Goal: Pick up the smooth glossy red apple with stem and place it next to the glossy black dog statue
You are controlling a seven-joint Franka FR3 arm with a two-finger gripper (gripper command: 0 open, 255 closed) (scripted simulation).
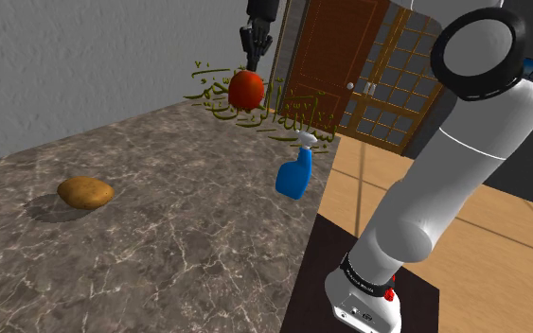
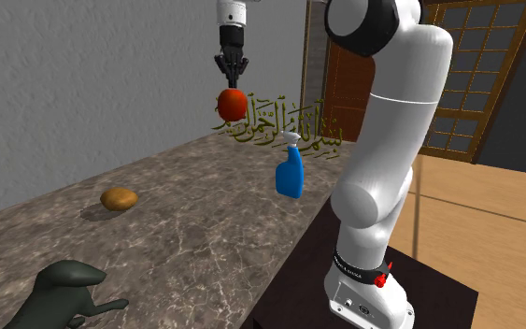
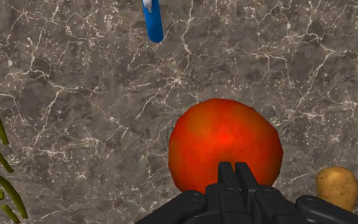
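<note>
A glossy red apple [image 1: 246,90] [image 2: 232,104] hangs in the air above the far part of the marble table [image 1: 179,246]. My black gripper [image 1: 251,64] [image 2: 232,84] points straight down and is shut on the apple's top. In the wrist view the two fingers nearly meet at the gripper [image 3: 234,170], over the apple [image 3: 225,143], with the table far below. The dark glossy dog statue [image 2: 60,294] stands at the near corner of the table, at the second exterior view's lower left, far from the apple.
A brown potato [image 1: 85,192] [image 2: 119,198] [image 3: 337,188] lies mid-table. A blue spray bottle [image 1: 294,175] [image 2: 290,175] [image 3: 152,22] stands near the table edge by the stand. An olive-green calligraphy ornament [image 1: 283,109] [image 2: 289,126] stands just behind the apple.
</note>
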